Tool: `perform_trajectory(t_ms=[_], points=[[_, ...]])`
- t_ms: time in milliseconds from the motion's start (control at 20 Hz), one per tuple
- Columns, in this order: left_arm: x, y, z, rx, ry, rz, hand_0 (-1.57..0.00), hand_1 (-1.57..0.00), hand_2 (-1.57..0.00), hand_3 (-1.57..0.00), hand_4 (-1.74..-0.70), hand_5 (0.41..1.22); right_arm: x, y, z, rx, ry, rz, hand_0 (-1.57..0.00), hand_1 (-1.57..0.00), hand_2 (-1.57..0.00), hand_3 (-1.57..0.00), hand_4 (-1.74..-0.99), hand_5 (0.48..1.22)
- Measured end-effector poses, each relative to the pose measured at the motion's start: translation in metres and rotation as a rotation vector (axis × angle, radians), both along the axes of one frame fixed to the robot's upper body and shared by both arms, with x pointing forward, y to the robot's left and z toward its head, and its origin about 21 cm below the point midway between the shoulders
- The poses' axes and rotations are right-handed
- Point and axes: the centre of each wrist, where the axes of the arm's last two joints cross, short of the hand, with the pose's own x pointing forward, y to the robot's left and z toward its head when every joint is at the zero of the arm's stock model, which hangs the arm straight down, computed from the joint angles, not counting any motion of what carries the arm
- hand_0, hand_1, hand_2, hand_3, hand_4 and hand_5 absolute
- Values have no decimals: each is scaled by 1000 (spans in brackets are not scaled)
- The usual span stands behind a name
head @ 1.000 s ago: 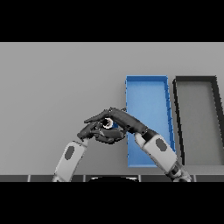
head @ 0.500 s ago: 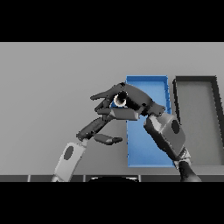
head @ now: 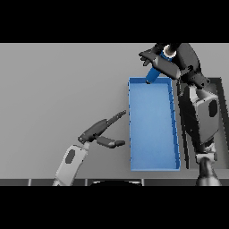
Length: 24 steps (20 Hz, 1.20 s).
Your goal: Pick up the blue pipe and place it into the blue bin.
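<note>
My right hand (head: 172,60) is raised over the far end of the blue bin (head: 152,163), its fingers curled round the blue pipe (head: 156,71). The pipe hangs tilted, with its lower end above the bin's far rim. The bin is a long open tray lying right of the table's middle, with nothing inside it. My left hand (head: 99,130) rests low just left of the bin, fingers straight and holding nothing.
A black bin (head: 220,94) stands right of the blue one, mostly hidden behind my right arm. The grey table (head: 58,89) stretches bare to the left.
My right hand has taken the blue pipe over from the left hand beside the bin and carried it up and right to the bin's far end. The left hand has let go and stayed low.
</note>
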Motion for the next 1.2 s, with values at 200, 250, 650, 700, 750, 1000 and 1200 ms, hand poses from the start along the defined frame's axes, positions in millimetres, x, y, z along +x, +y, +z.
perform_trajectory(t_ms=[200, 250, 650, 700, 750, 1000, 1200], points=[[1, 1, 2, 17, -22, 0, 1, 1, 1, 1, -869, 418, 10, -37, -32, -19, 128, -141, -1571, -1571, -1571, -1571, -1741, 1221], [0, 0, 1, 22, -20, -1, 1, 1, 1, 1, -867, 419, 9, -43, -44, -21, 158, -161, -1571, -1571, -1571, -1571, -1741, 1221], [-4, 4, -2, -2, 4, 6, 1, 1, 1, 1, -880, 427, -27, -76, -130, -45, 429, -314, -1571, -1571, -1571, -1571, -1741, 1221], [-6, 3, -4, 4, 8, 8, 1, 1, 1, 1, -880, 428, -32, -77, -135, -54, 456, -341, -1571, -1571, -1571, -1571, -1741, 1221], [-5, 2, -5, 9, 7, 7, 1, 1, 1, 1, -882, 427, -35, -77, -144, -68, 488, -363, -1571, -1571, -1571, -1571, -1741, 1221], [-7, 2, 0, 3, -2, 5, 1, 1, 1, 1, -886, 420, -52, -72, -177, -128, 659, -491, -1571, -1571, -1571, -1127, -1741, 1221], [-7, 5, -1, 17, 6, 14, 1, 1, 1, 1, -882, 421, -58, -68, -206, -237, 799, -578, -1465, -1336, -1339, -788, -1678, 1221]])
